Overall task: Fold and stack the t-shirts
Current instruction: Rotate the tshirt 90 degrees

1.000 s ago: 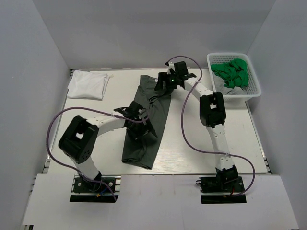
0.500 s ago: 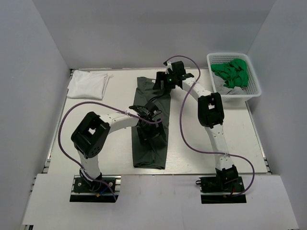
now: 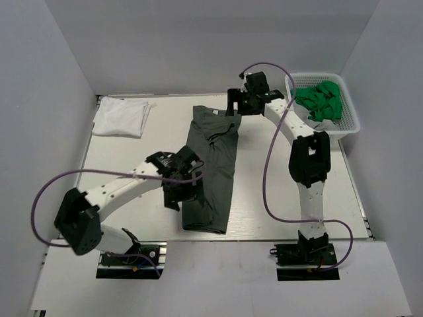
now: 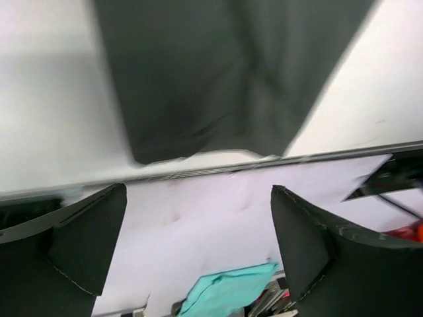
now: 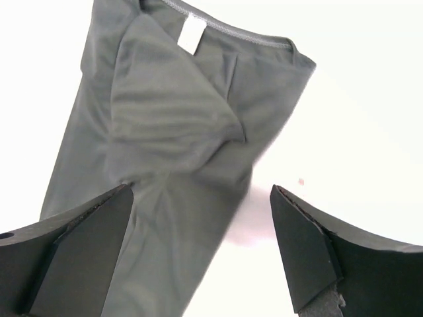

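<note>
The dark tee (image 3: 215, 165) lies mid-table, folded lengthwise into a long strip, with its collar at the far end and its hem by the near edge. The white tee (image 3: 121, 117) sits folded in the far left corner. The left gripper (image 3: 180, 195) hovers over the strip's near left side, jaws wide and empty. The right gripper (image 3: 236, 105) hangs by the collar, likewise wide and empty. One shirt looks finished and the dark one half done: it likely needs cross folds, then stacking with the white tee. A basket (image 3: 350, 125) at far right holds green cloth (image 3: 320, 102).
</note>
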{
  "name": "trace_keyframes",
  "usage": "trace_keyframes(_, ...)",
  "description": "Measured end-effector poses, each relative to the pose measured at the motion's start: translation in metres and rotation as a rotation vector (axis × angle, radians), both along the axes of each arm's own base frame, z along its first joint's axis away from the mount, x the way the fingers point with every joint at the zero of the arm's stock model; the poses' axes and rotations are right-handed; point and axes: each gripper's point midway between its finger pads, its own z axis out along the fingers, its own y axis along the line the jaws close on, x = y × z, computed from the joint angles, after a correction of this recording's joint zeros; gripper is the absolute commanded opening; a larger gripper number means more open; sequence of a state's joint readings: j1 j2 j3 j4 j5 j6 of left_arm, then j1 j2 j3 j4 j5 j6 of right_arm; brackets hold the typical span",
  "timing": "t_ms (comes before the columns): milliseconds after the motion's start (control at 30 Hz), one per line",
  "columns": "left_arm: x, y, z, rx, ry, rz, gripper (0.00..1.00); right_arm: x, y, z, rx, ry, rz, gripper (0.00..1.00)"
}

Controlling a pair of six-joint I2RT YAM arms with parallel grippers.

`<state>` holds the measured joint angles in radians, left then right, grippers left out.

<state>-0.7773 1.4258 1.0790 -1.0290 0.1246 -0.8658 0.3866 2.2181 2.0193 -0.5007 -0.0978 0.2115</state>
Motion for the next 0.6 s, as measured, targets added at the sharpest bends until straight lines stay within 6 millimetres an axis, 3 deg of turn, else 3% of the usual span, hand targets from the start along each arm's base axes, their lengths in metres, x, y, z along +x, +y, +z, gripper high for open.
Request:
trace_keyframes(100, -0.017, 0.027, -0.004, 0.038, -0.004, 0.033, 1.0, -0.031, -0.007, 0.013, -0.027, 0.015, 0.0, 0.9)
trace_keyframes(167, -0.018, 0.036, -0.002, 0.053, -0.032, 0.053, 1.0, -0.064, -0.003, 0.005, -0.04, 0.06, 0.025, 0.9)
trace_keyframes(267, -0.01, 0.04, 0.004, 0.055, -0.09, 0.076, 1.0, -0.118, 0.014, -0.022, -0.058, 0.159, 0.079, 0.9)
trace_keyframes(367, -0.005, 0.043, 0.005, 0.067, -0.123, 0.083, 1.0, -0.171, 0.035, -0.065, -0.089, 0.284, 0.139, 0.9)
trace_keyframes(433, -0.003, 0.044, 0.004, 0.077, -0.134, 0.081, 1.0, -0.195, 0.042, -0.085, -0.112, 0.354, 0.167, 0.9)
trace_keyframes(533, 0.0, 0.043, 0.0, 0.088, -0.137, 0.066, 1.0, -0.202, 0.048, -0.105, -0.127, 0.399, 0.17, 0.9)
trace_keyframes(600, 0.003, 0.041, -0.004, 0.092, -0.136, 0.05, 1.0, -0.192, 0.052, -0.102, -0.106, 0.383, 0.155, 0.9)
